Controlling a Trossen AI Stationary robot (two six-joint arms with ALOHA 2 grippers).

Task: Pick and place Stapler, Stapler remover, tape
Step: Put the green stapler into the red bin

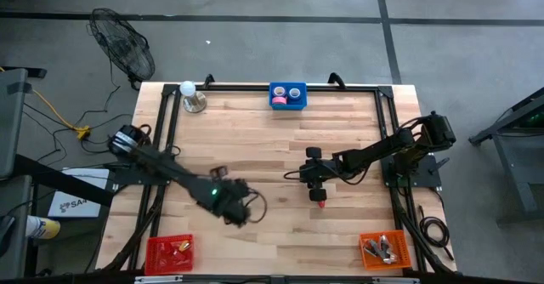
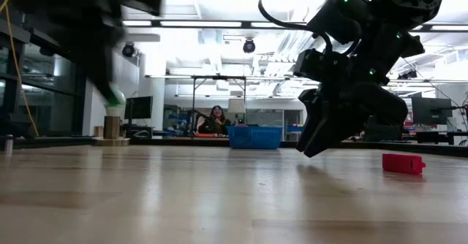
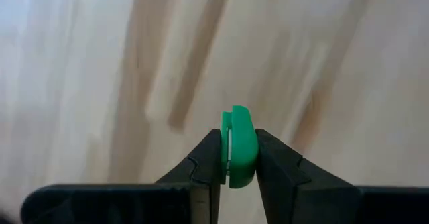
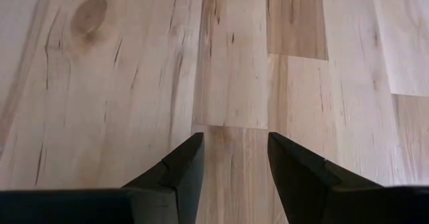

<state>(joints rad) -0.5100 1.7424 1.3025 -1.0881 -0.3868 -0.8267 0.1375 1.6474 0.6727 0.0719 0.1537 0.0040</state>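
My left gripper is shut on a small green stapler. In the high view it hangs over the table's near-left middle. My right gripper is open, with only bare wood between its fingers. It hovers mid-table, above the wood in the low view. A small red stapler lies flat on the table just near of it. A pinkish-red tape roll and blue rolls lie in the blue bin. No yellow roll shows. My left gripper pinches the green stapler between its two fingers, one on each flat side. The rounded end sticks out past the fingertips. The stapler is lifted clear of the table.
A red bin sits at the near-left corner and an orange bin at the near-right corner, each with small items inside. A white-topped stand stands at the far-left. A black frame rims the table. A person sits in the room beyond.
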